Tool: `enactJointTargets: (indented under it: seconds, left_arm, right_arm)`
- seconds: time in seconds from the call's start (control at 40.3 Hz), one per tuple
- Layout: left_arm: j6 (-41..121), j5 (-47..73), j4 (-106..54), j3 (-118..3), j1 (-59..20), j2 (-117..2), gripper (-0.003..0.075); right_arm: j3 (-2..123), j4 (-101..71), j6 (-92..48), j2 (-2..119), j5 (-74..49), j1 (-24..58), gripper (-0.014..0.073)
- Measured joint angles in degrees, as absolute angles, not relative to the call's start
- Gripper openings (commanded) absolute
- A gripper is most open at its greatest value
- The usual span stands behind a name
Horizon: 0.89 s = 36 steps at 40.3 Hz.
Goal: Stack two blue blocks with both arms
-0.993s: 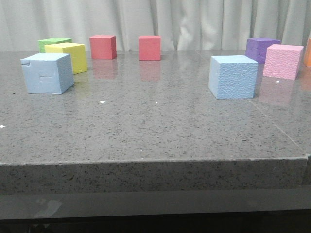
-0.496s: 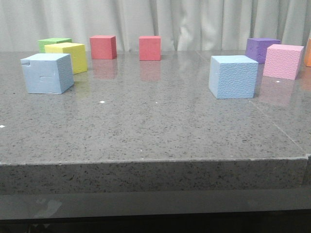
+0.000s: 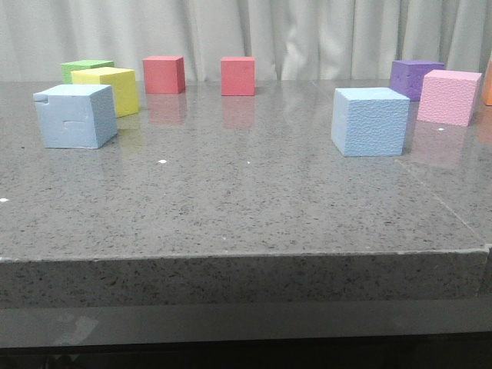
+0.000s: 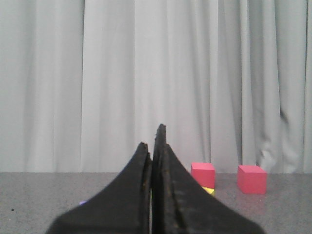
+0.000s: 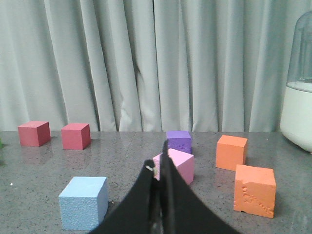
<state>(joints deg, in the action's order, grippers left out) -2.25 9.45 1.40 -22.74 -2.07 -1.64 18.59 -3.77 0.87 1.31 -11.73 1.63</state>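
Observation:
Two pale blue blocks rest apart on the grey table [image 3: 246, 200]. The scuffed blue block [image 3: 74, 115] sits at the left, the pebbly blue block [image 3: 370, 121] at the right; the pebbly one also shows in the right wrist view [image 5: 84, 202]. Neither arm appears in the front view. My left gripper [image 4: 152, 139] is shut and empty, aimed over the table toward the curtain. My right gripper [image 5: 157, 163] is shut and empty too, with the pebbly blue block lying ahead of it and off to one side.
Near the scuffed block stand a yellow cube [image 3: 110, 89] and a green cube [image 3: 83, 68]. Two red cubes [image 3: 163, 74] [image 3: 237, 75] sit at the back. A purple cube [image 3: 413, 77] and a pink cube [image 3: 448, 96] are at the right, with two orange cubes [image 5: 231, 151] [image 5: 254, 189] and a white jar [image 5: 298, 117].

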Motion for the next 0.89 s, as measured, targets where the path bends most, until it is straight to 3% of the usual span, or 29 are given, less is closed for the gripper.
enactJointTargets:
  seconds: [0.298, 0.893]
  left_arm:
    - [-2.25, 28.88, 1.12, -41.25, -2.07, -14.43, -0.0019]
    - [-2.25, 32.27, 0.96, -41.68, -2.07, -22.52, -0.0019]
  right_arm:
    - [33.97, -3.77, 0.87, 14.60, -22.57, 1.63, -0.0037]
    - [35.22, -3.77, 0.87, 21.48, -23.34, 1.63, -0.0037]
